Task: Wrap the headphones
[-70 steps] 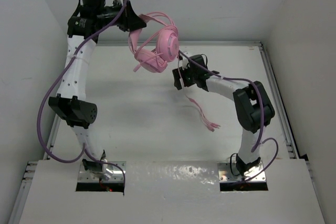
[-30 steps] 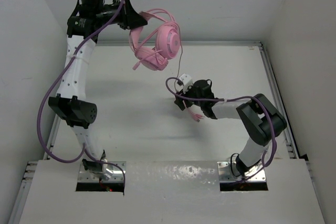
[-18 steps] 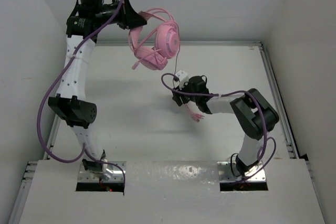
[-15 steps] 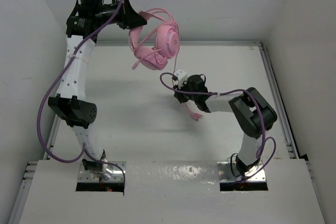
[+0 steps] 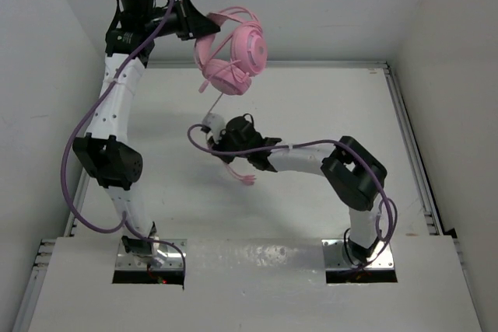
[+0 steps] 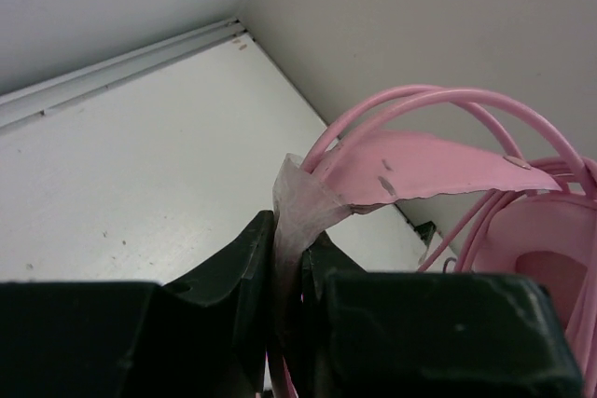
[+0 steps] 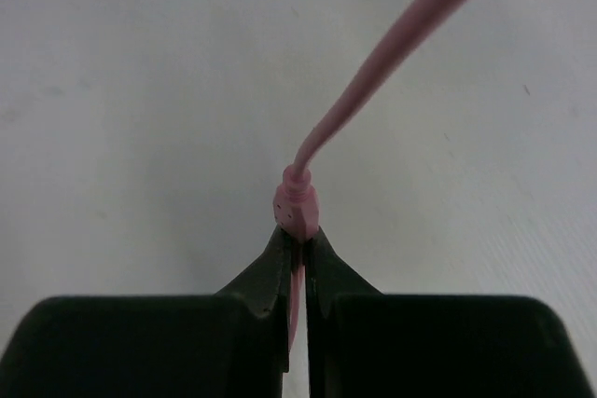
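The pink headphones (image 5: 232, 58) hang in the air over the table's (image 5: 334, 106) far edge, left of its middle, the headband (image 6: 424, 160) arching off two round earcups (image 5: 247, 46) set close together. The thin pink cord (image 7: 373, 86) drops toward the table's centre, and its loose end (image 5: 243, 177) seems to touch the surface.

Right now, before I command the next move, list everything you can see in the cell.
headphones: one, pink, held in the air by the headband, near the table's far edge.
cord: one, thin, pink, running from the headphones to the right gripper, with the loose end dangling past it.
table: one, white, under both arms.
purple cables: two, purple, looped along the arms.
left gripper: one, black, shut on the headband, raised at far left.
right gripper: one, black, shut on the cord, over the table's middle.
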